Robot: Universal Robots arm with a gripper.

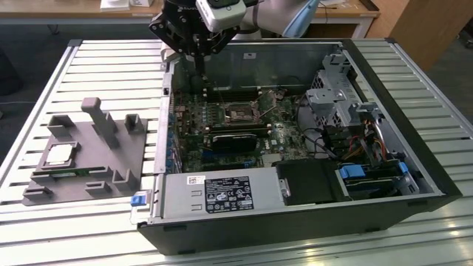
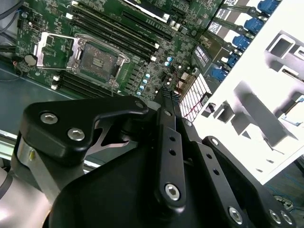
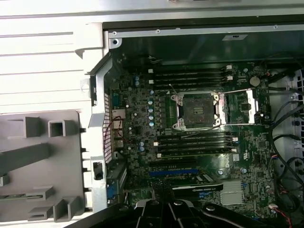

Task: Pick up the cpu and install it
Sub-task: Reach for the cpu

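The cpu [image 1: 61, 154], a small square chip with a silvery top, lies flat on the grey holder block [image 1: 111, 166] at the exterior view's left, outside the computer case. My gripper [image 1: 198, 66] hangs above the case's back left corner, far from the cpu. Its thin fingers [image 2: 167, 95] are pressed together, shut on nothing. The motherboard's cpu socket [image 3: 196, 110] stands empty, with its metal cover plate [image 3: 242, 107] flipped open beside it. The socket also appears in the second wrist view [image 2: 97, 59] and in the exterior view [image 1: 240, 113].
The open black computer case [image 1: 296, 233] lies on a slatted metal table [image 1: 111, 61]. A green memory stick [image 1: 70, 173] rests on the holder block beside upright grey posts [image 1: 99, 119]. Inside the case are a black block [image 1: 232, 138], cables [image 1: 355, 149] and a drive cage [image 1: 333, 94].
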